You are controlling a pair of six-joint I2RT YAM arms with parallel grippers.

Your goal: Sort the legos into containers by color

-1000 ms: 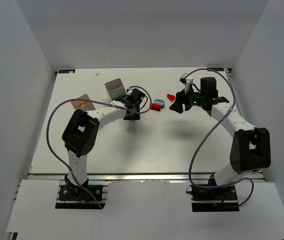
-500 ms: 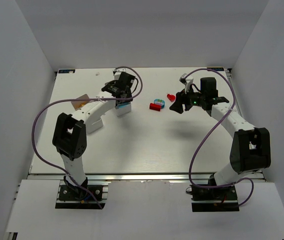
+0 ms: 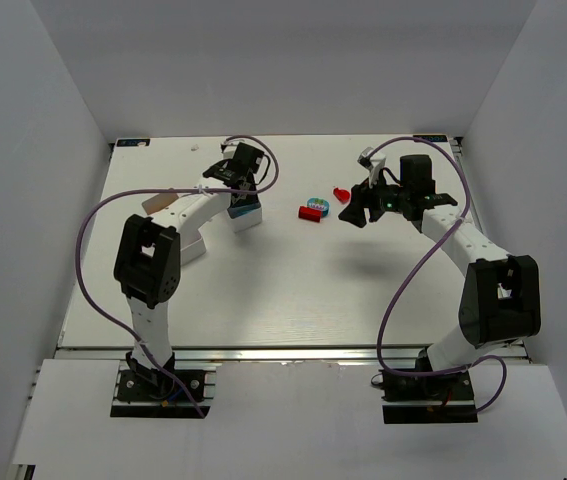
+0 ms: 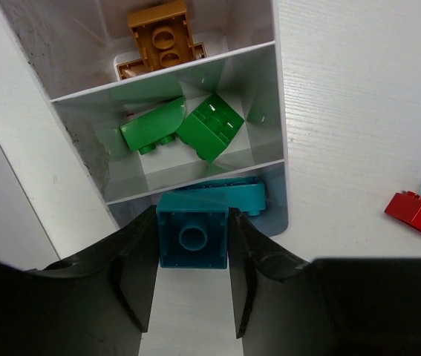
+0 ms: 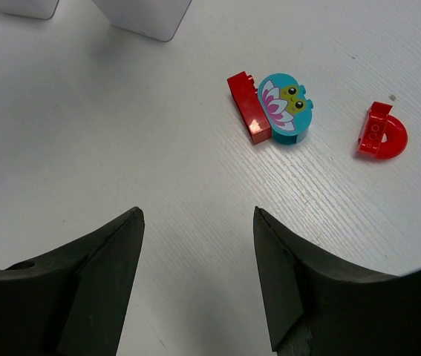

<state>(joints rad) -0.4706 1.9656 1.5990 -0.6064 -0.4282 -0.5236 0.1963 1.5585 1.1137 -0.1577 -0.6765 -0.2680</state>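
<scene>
My left gripper [image 4: 192,213] is letting go of a teal brick [image 4: 192,239], hollow underside towards the camera, right above the near compartment of a white bin [image 4: 277,111]. In that compartment lies another teal brick [image 4: 234,195]. The middle compartment holds two green bricks [image 4: 149,133] [image 4: 210,127], the far one a brown brick [image 4: 160,33]. On the table lie a red brick [image 5: 249,117], a round multicoloured piece [image 5: 286,107] touching it, and a red arch piece [image 5: 382,133]. My right gripper [image 5: 195,215] hangs open and empty above the table, short of them.
In the top view the bin [image 3: 247,212] sits under the left gripper [image 3: 244,192], and a second container [image 3: 163,205] stands further left, partly hidden by the arm. The red brick [image 3: 310,212] lies between both arms. White walls enclose the table on three sides.
The left arm has swung back and left from the table's middle to above the bin, carrying the teal brick. The right arm has not moved.
</scene>
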